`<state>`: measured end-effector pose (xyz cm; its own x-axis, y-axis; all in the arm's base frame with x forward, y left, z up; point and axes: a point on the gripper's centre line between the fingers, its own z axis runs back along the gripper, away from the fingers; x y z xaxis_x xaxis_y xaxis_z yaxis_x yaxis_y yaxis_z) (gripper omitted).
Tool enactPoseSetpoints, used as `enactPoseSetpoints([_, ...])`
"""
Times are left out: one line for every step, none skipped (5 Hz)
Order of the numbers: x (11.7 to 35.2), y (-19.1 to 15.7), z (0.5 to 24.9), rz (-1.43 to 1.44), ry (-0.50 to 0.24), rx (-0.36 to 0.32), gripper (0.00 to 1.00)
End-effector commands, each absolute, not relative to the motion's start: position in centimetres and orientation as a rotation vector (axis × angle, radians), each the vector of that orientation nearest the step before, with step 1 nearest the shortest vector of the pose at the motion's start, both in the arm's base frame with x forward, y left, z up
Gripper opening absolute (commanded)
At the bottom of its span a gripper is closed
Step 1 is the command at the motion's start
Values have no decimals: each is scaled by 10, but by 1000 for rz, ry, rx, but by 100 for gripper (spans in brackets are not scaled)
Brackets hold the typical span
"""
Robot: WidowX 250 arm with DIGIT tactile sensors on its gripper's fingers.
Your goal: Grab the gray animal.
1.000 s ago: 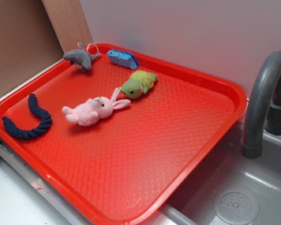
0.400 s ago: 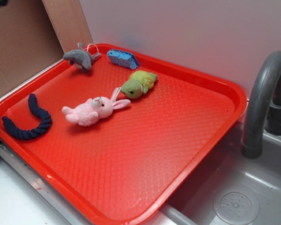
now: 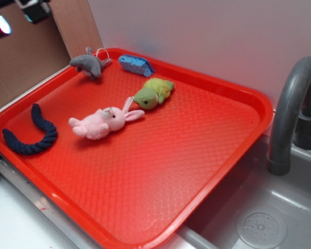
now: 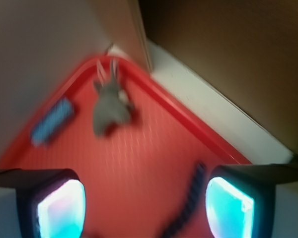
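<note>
The gray animal (image 3: 89, 64) is a small plush dolphin with a white loop. It lies at the far left corner of the red tray (image 3: 217, 93). In the blurred wrist view it (image 4: 109, 106) shows ahead near the tray's corner. My gripper (image 3: 18, 15) enters at the top left of the exterior view, high above the tray's left side. In the wrist view the gripper (image 4: 146, 208) is open and empty, its two glowing pads wide apart, well short of the animal.
A blue sponge (image 3: 136, 65) lies beside the gray animal. A green-yellow plush (image 3: 153, 93) and a pink bunny (image 3: 104, 122) lie mid-tray. A dark blue rope (image 3: 33, 134) lies at the left. A gray faucet (image 3: 293, 109) and sink stand at the right.
My gripper has come into the exterior view at the top left. The toys on the tray have not moved.
</note>
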<state>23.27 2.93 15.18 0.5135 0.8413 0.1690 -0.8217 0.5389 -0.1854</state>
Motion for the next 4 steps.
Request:
enactPoseSetpoints([283, 49, 115, 1183, -393, -64, 100])
enactPoseSetpoints([297, 49, 89, 1201, -381, -29, 100])
enactPoseSetpoints([299, 51, 66, 1190, -339, 13, 100])
enactPoseSetpoints([305, 44, 49, 1177, -323, 26, 100])
